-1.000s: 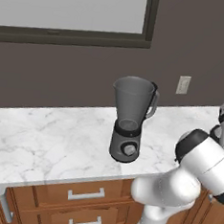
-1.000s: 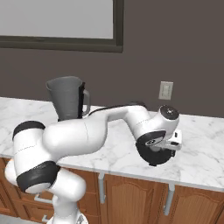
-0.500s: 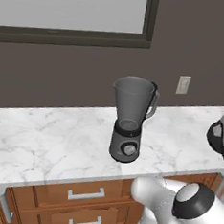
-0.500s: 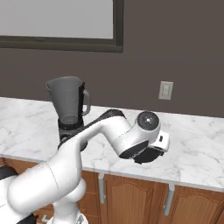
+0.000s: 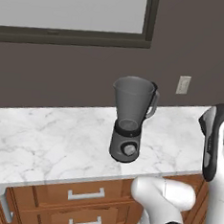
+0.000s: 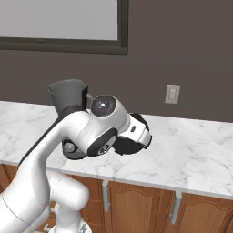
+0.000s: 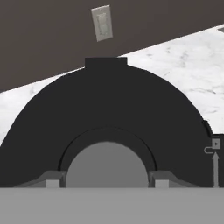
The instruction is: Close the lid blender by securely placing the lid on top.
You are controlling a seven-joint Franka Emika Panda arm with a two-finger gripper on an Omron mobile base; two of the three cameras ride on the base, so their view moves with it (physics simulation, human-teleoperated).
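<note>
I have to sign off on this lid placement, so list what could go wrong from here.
1. The lid sits large and close against the tool in the hand view, but the grip itself is hard to read; a loose hold could drop it on the marble counter.
2. In the right base view the arm's white elbow hangs right in front of the blender; a swing could knock the open jar over.
3. The blender stands near the counter's front edge, so a nudge may push it off.

One blender (image 5: 130, 120), jar open on top. One black lid (image 7: 109, 127). One wall outlet (image 5: 183, 84). One window (image 5: 75, 10). One marble counter (image 5: 44, 141). Two drawer fronts with handles (image 5: 85, 194) at left, two cabinet doors (image 6: 141, 207) at right.
</note>
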